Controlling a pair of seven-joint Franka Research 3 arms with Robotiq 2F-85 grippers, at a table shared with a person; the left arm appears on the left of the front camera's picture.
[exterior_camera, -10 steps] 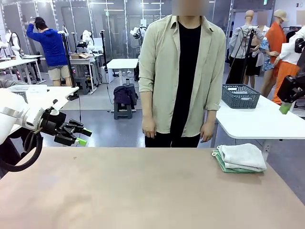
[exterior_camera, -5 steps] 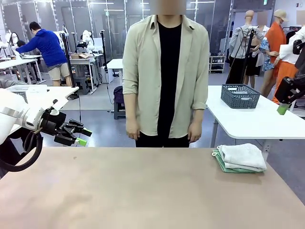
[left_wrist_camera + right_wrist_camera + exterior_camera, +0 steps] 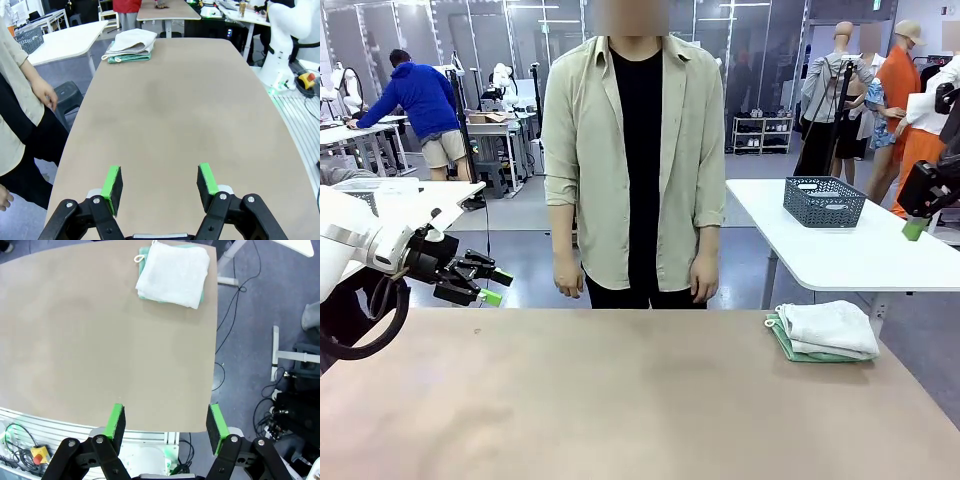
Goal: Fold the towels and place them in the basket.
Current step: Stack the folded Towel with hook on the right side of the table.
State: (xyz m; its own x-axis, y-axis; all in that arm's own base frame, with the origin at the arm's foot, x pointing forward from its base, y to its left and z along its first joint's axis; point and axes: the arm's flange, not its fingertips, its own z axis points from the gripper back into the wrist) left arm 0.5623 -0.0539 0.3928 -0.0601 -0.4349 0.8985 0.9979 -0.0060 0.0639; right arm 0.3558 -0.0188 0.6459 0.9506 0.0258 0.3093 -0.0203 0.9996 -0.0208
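From the front camera: the two towels sit stacked on the far right of the tan table (image 3: 620,400), the cream-white terry towel (image 3: 830,327) folded on top of the sea-green terry towel (image 3: 798,352), whose edge peeks out underneath. The dark grey lattice plastic basket (image 3: 824,201) is well away from them, on a separate white table (image 3: 860,255) at the far right. A person in a pale green overshirt (image 3: 630,160) stands at the far edge, arms hanging, hands off everything. The left gripper (image 3: 492,285) hovers off the table's left edge, green pads apart, nothing in them. The right gripper (image 3: 918,228) is high at the right edge; here I can't tell how its fingers stand.

Left wrist camera: fingers wide apart and empty over bare tabletop, the stack far ahead near the table's far corner, cream-white on green.

Right wrist camera, looking down: fingers spread wide, empty, and the stack sits beyond them by the table's edge, a small white loop at the cream towel's corner.

Handling, as I judge it: soft, light, floppy cloth, not slippery. A pinch on one edge would likely let the fold spill open, so take the thick folded side, through both layers, and the stack should travel together.
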